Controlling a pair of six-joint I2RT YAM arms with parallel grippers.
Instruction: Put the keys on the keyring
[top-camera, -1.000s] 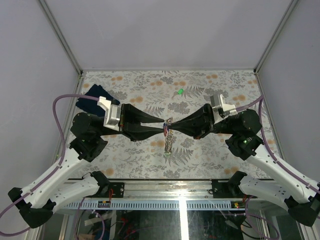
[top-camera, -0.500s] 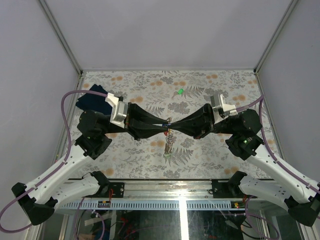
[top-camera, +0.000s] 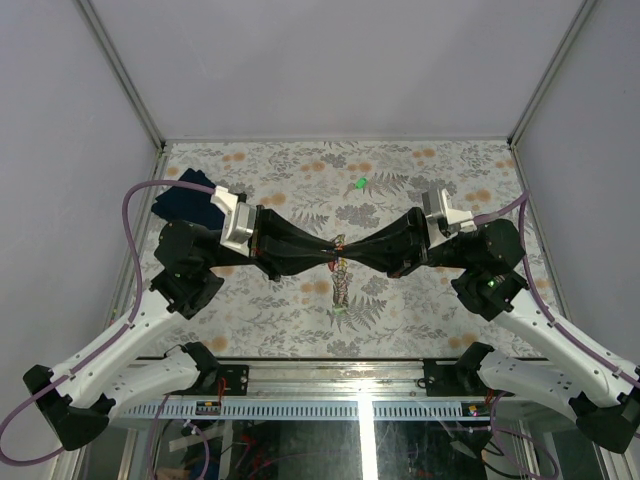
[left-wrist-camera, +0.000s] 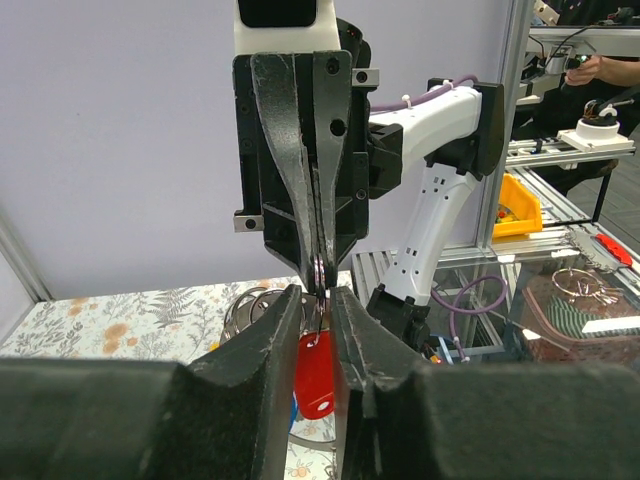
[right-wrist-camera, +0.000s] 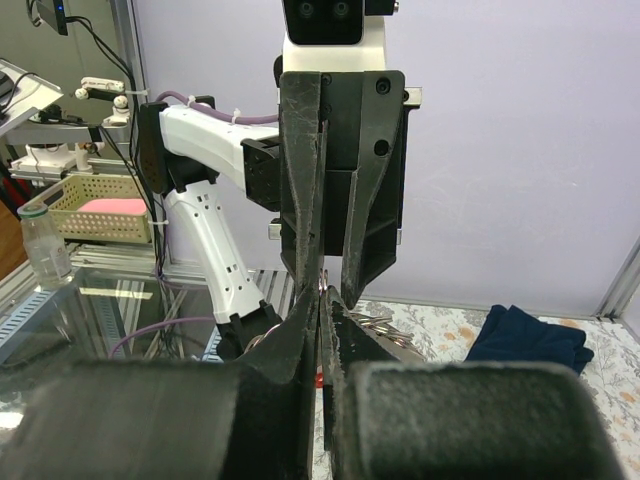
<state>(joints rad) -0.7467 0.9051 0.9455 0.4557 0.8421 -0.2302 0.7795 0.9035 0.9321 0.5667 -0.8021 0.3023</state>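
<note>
The left claw (top-camera: 328, 263) has come closer and narrowed around the one keyring (left-wrist-camera: 319, 285) — I can't tell if it grips. The right claw (top-camera: 347, 262) pinches the ring tight, up in the air. One red key (left-wrist-camera: 314, 375) hangs there — one green key (top-camera: 359, 184) lies apart.

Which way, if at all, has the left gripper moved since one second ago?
Yes: the left gripper has shifted right, away from the dark blue cloth and closer to the right gripper.

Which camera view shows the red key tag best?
The left wrist view: the red key tag hangs large and sharp between the fingers of the left gripper. In the top external view it is lost in the tiny hanging bunch of keys. The right wrist view shows only a sliver of it.
</note>
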